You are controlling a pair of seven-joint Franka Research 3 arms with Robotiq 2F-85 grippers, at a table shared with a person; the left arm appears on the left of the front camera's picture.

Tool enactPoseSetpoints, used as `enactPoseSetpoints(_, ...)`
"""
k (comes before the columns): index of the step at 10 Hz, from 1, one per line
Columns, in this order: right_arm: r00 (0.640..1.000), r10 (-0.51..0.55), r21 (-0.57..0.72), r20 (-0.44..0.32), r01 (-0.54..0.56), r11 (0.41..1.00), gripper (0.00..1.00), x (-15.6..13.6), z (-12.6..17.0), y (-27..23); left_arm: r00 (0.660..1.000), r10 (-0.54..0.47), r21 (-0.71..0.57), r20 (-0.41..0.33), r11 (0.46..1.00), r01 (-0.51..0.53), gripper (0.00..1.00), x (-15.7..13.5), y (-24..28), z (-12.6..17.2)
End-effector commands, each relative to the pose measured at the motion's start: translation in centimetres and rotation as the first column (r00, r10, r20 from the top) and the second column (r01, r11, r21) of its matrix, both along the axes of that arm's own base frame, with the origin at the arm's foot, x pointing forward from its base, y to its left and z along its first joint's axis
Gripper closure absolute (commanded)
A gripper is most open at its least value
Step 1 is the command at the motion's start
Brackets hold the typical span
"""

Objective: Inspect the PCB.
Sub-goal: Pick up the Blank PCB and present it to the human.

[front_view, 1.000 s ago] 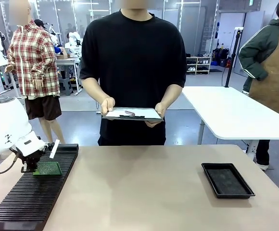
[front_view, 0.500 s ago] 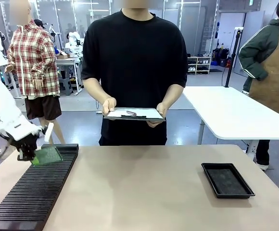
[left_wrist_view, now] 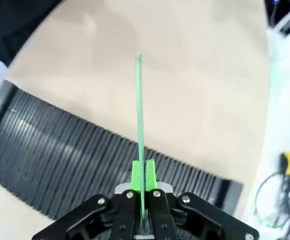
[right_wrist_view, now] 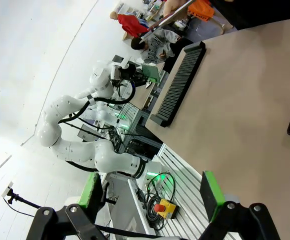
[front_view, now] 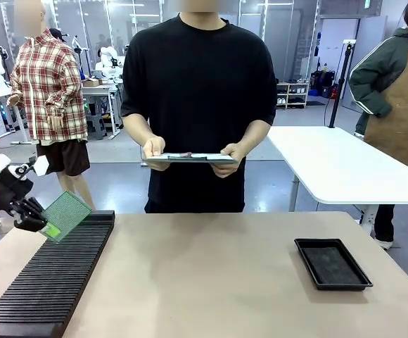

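pcb [front_view: 65,215] clamped in the left jaws, tilted over the rack [front_view: 53,282]; right jaws wide, empty. next: probably turn it toward the person [front_view: 198,105].

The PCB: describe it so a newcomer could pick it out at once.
At the left of the tan table lies a long black slotted rack. Above its far end the left gripper holds the PCB tilted in the air. It is a thin green speckled board, unlike the black rack below.
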State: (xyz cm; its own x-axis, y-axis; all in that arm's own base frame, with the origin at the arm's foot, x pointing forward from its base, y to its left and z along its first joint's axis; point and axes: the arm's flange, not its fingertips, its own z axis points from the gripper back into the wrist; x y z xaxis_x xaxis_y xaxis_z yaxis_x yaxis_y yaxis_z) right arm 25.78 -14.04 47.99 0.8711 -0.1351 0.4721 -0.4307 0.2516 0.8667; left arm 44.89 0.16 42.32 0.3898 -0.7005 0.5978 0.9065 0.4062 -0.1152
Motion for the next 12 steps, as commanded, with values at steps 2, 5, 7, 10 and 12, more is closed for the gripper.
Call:
enactPoseSetpoints(2,1.000,0.000,0.007,0.024,-0.001,1.000,0.00,0.2,0.3,-0.1,1.000,0.000,0.000,0.000,1.000,0.000,1.00,0.0,0.0,0.0)
enactPoseSetpoints(5,1.000,0.000,0.007,0.024,-0.001,1.000,0.00,0.2,0.3,-0.1,1.000,0.000,0.000,0.000,1.000,0.000,1.00,0.0,0.0,0.0)
enactPoseSetpoints(7,1.000,0.000,0.007,0.024,-0.001,1.000,0.00,0.2,0.3,-0.1,0.987,0.057,-0.217,-0.150,0.972,-0.089,0.97,1.2,-0.3,-0.7)
enactPoseSetpoints(10,1.000,0.000,0.007,0.024,-0.001,1.000,0.00,0.2,0.3,-0.1,0.800,0.110,-0.558,-0.590,0.660,-0.503,0.97,3.4,-1.3,-5.1)
enactPoseSetpoints(12,1.000,0.000,0.007,0.024,-0.001,1.000,0.00,0.2,0.3,-0.1,0.653,0.053,-0.499,-0.755,0.600,-0.626,0.97,3.1,-4.8,-7.0)
